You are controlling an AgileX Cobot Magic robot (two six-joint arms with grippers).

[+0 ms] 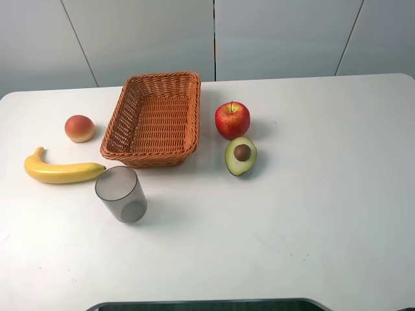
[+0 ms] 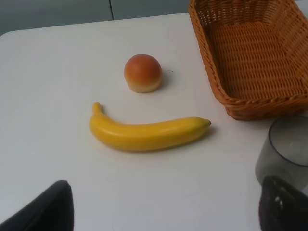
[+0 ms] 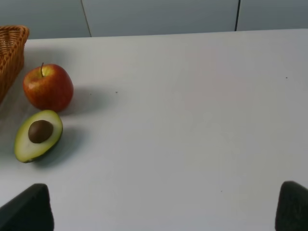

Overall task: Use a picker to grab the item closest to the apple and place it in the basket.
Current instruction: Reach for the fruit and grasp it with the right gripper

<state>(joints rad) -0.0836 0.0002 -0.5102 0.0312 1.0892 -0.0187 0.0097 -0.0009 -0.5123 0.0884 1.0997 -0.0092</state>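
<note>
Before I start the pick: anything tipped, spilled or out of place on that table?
Nothing stands out. The basket sits flat, the grey cup stands upright, and the apple, avocado half and banana look intact.

Banana [image 2: 147, 134] beside a peach [image 2: 142, 72], wicker basket [image 2: 260, 107] and grey cup [image 2: 281, 154] nearby on white table [image 2: 57, 72]

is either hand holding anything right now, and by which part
Nothing. The left hand and right hand are open and empty; the avocado lies ungripped.
</note>
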